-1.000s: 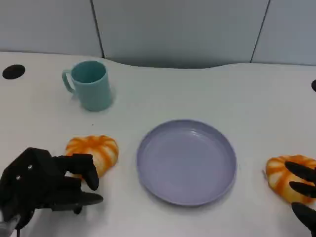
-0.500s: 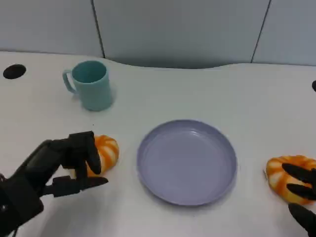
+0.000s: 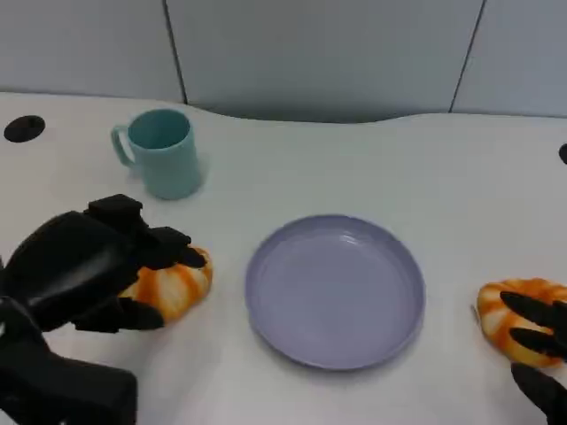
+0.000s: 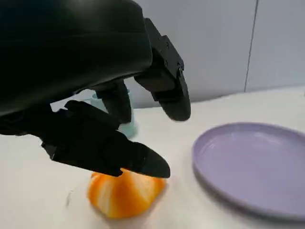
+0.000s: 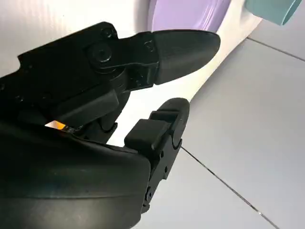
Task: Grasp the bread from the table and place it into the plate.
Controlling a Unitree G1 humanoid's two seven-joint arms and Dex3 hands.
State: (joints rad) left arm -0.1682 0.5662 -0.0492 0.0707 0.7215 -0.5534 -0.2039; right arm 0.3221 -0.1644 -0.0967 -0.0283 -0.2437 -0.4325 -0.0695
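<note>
The left hand [image 3: 84, 270] hovers over the bread [image 3: 173, 282] on the white desk [image 3: 354, 168], its fingers [image 3: 168, 243] spread apart around the orange, white-striped bun. In the left wrist view, one finger [image 4: 119, 155] reaches just over the top of the bread [image 4: 123, 195] and others arch above and beyond it; the fingers have not closed on it, and whether any of them touches the crust I cannot tell. The bread lies flat on the desk, under and between the fingertips, with its far end sticking out past them toward the plate [image 3: 335, 288].

The plate is lavender, round and shallow, and sits just beyond the left fingertips, near the bread but apart from it. Past the back of the left hand, further up the desk, stands a teal cup [image 3: 162, 152], upright, handle turned away from the plate.

On the other side of the plate, a second bread [image 3: 514, 323] of the same orange stripes lies at the right hand [image 3: 540, 354]. The right fingers [image 3: 532, 310] are spread over its near edge, but the picture's edge cuts the hand off and I cannot tell whether they grip it. The right wrist view shows the fingers [image 5: 181, 47] parted, with a sliver of the plate [image 5: 190, 12] and the cup [image 5: 271, 9] beyond them.
</note>
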